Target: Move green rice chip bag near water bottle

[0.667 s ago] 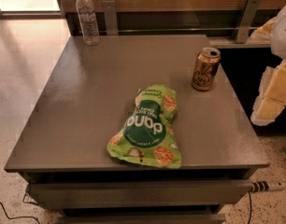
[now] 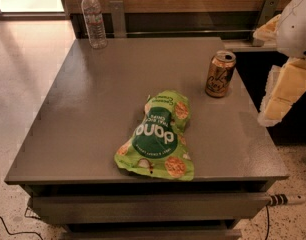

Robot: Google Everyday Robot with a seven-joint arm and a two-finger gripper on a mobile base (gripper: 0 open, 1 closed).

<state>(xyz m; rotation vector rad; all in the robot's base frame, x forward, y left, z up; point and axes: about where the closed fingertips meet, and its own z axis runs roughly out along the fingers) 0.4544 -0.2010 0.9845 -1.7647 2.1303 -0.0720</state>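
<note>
The gripper (image 2: 284,96), a pale tan-and-white shape at the right edge of the view, is sitting slightly further left than it was a moment earlier, drawing a little closer to the right side of the table. Nothing else is shifting; every object is lying where it lay then. For the task this means the reach is only beginning. The gripper is hanging off the table's right side, well apart from the bag and carrying nothing. Its fingers are apart.

The grey table (image 2: 93,114) is filling most of the view. The green rice chip bag (image 2: 158,136) is lying flat just in front of the table's middle, running from the front edge back toward the centre and angling slightly to the right. The water bottle (image 2: 94,19) is standing upright at the far left corner, well apart from the bag, so the whole move is still waiting to be done. I am judging that the bag needs carrying diagonally back and to the left. The gold can (image 2: 220,74) is standing upright toward the far right, between the gripper and the bag's far end, and it is looking like the thing to avoid on the way in. A thin cable (image 2: 285,200) is poking out below the front right corner.
</note>
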